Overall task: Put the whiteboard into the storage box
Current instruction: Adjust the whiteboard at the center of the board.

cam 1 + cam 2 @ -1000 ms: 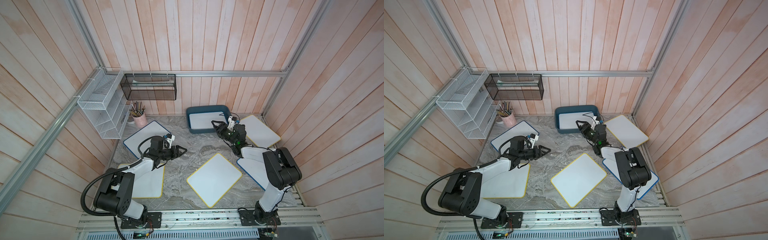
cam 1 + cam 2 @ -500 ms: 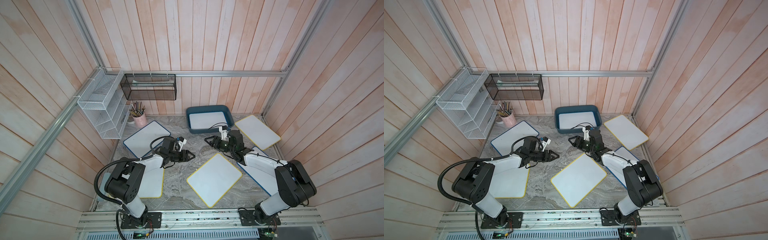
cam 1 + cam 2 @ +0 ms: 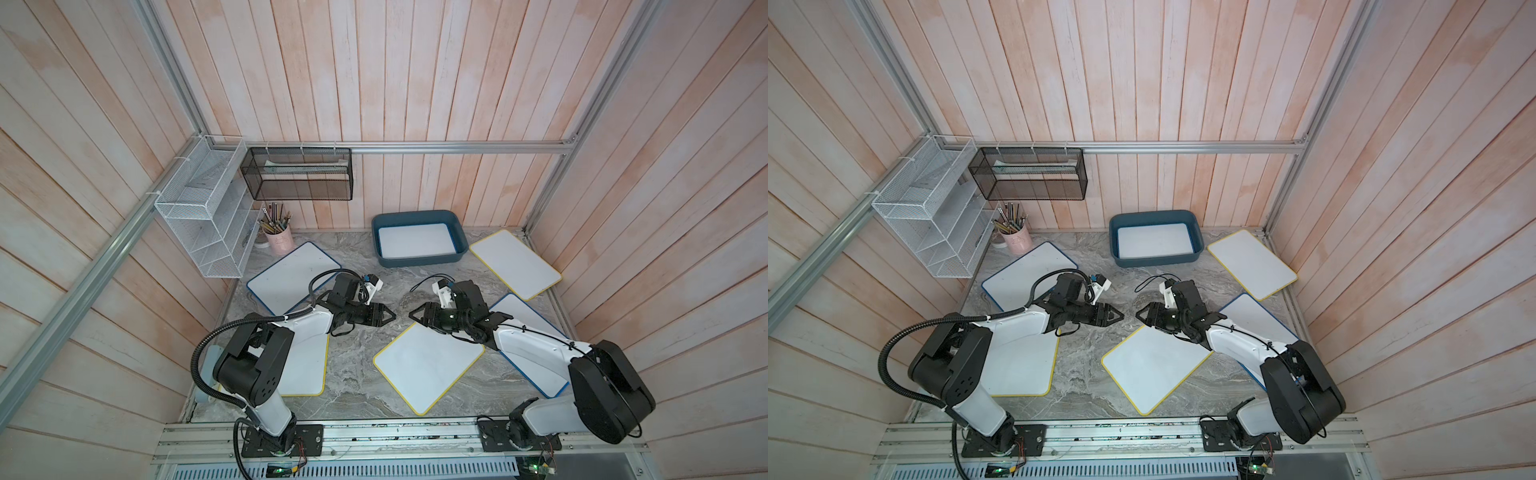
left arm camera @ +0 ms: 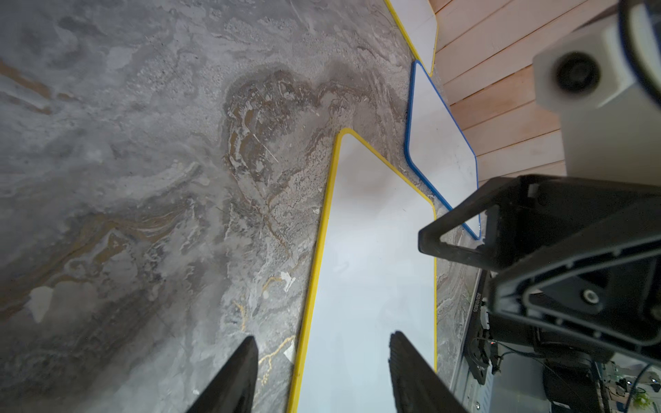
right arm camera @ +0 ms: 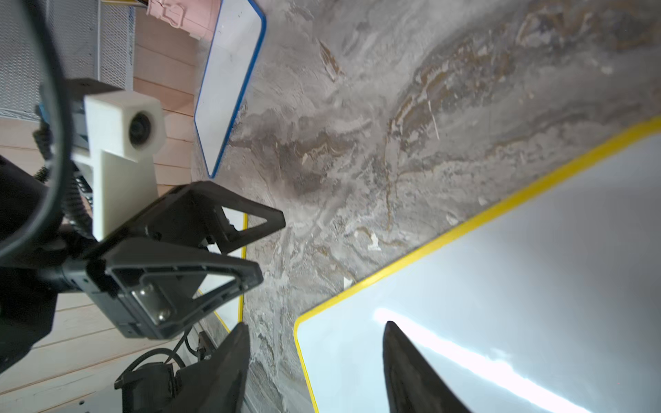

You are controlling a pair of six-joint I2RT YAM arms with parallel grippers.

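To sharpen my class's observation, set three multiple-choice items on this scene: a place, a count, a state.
1. Where on the grey marble table is the dark teal plastic storage box? A) front edge B) back edge C) left edge
2. How many yellow-edged whiteboards lie outside it? A) one B) five C) three
3. The left gripper and right gripper are: A) both open, empty B) both shut C) each holding a board
Answers: B, it stands at the far edge; C, three yellow frames show; A, both wrist views show jaws apart, nothing between.
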